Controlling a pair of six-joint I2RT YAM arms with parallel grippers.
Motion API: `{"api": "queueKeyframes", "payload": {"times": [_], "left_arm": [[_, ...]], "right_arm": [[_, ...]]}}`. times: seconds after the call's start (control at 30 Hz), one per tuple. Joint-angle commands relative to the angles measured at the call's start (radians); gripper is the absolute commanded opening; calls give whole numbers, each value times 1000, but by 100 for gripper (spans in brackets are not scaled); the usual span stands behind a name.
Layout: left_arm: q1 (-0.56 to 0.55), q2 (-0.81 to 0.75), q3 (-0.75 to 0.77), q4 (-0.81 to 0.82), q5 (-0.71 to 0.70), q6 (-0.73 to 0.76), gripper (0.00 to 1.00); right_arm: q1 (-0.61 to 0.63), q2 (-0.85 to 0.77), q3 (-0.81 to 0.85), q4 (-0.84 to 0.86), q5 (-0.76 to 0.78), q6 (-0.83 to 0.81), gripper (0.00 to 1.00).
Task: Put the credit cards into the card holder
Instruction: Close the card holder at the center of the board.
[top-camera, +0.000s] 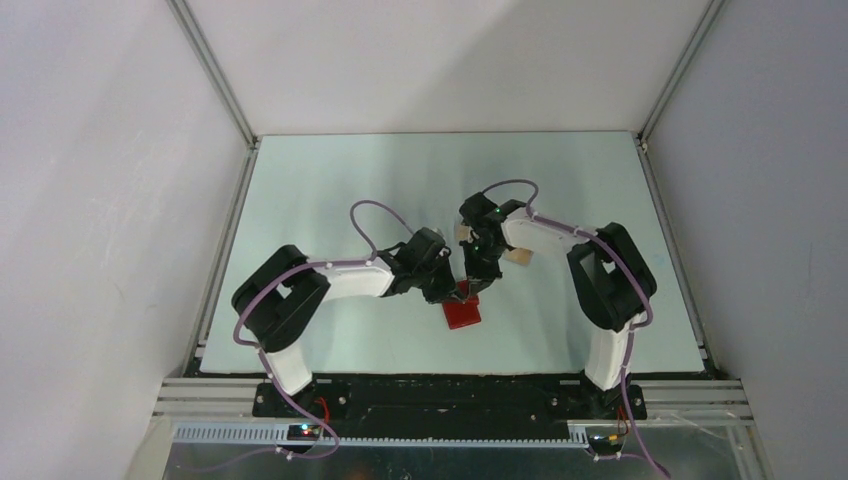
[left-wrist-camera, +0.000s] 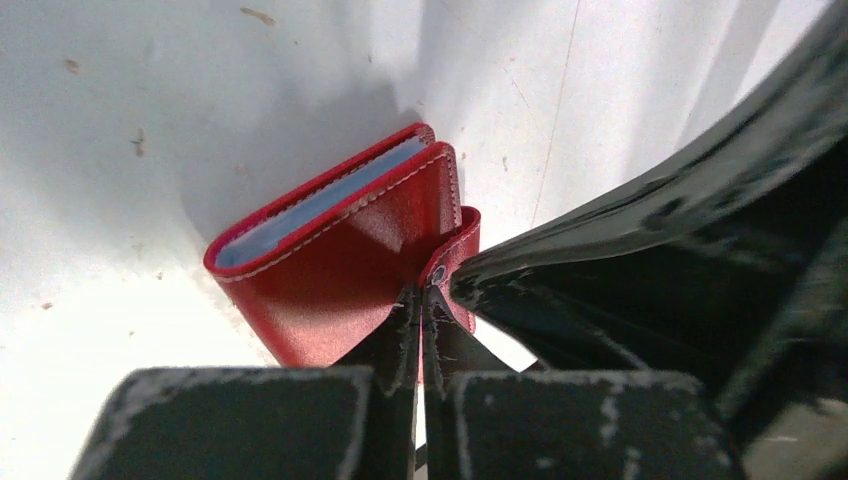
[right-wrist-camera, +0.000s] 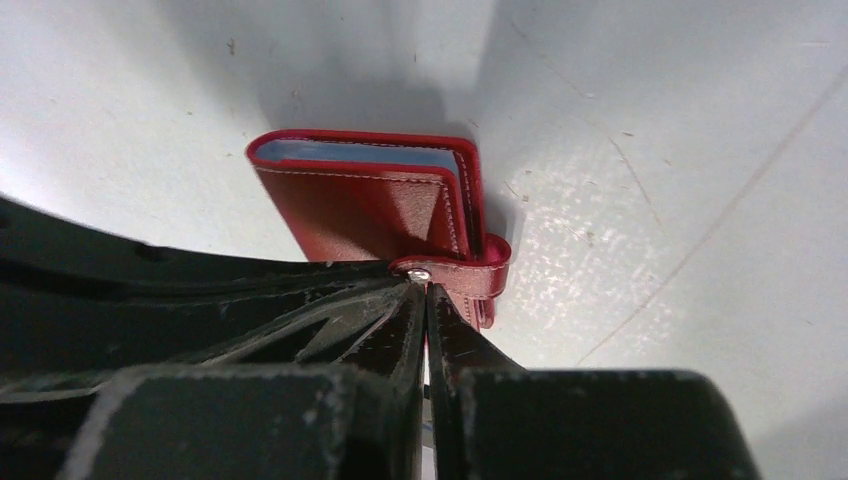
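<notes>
Left hand (left-wrist-camera: 421, 300) sits closest to its lens, black scuffed fingers pressed together, closed, tips right at the little red closing tab (left-wrist-camera: 458, 270) of the card holder (left-wrist-camera: 330, 265); can't tell if the tab is actually pinched. Right hand (right-wrist-camera: 426, 293) same story: closed, tips meeting at the tab's metal snap (right-wrist-camera: 418, 272). Both hands crowd the same corner of the holder, hardly any room between them. Card holder rests on the worktop (top-camera: 330, 180) around the middle, nearer the near edge, folded almost shut, blue-grey inside showing along the open edge. Cover is glossy red, leather-like, with pale stitching and rounded corners. Credit cards (top-camera: 518, 257): one flat tan rectangle just beside the right arm (top-camera: 560, 240), another tan bit by its wrist, partly hidden; both lie apart from the holder. Worktop is pale, matte, flecked and scratched, with wide open room left, right and toward the far edge. White walls (top-camera: 100, 150) and aluminium rails (top-camera: 215, 70) box it in
</notes>
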Motion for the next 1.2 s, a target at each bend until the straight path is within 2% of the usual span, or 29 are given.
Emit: {"api": "queueKeyframes", "payload": {"times": [0.0,0.27,0.53,0.77,1.17], "left_arm": [[-20,7,23,28,24,-17,0],[-20,17,0,29,5,-28,0],[-20,41,-17,7,-5,-39,0],[-18,22,2,-72,-53,-15,0],[-26,3,72,-193,-84,36,0]], "right_arm": [[-27,-108,1,12,50,3,5],[-25,-84,-9,24,26,-1,9],[12,-19,-33,41,-6,0,6],[33,-6,-43,33,3,5,1],[35,-22,-50,50,26,21,3]]}}
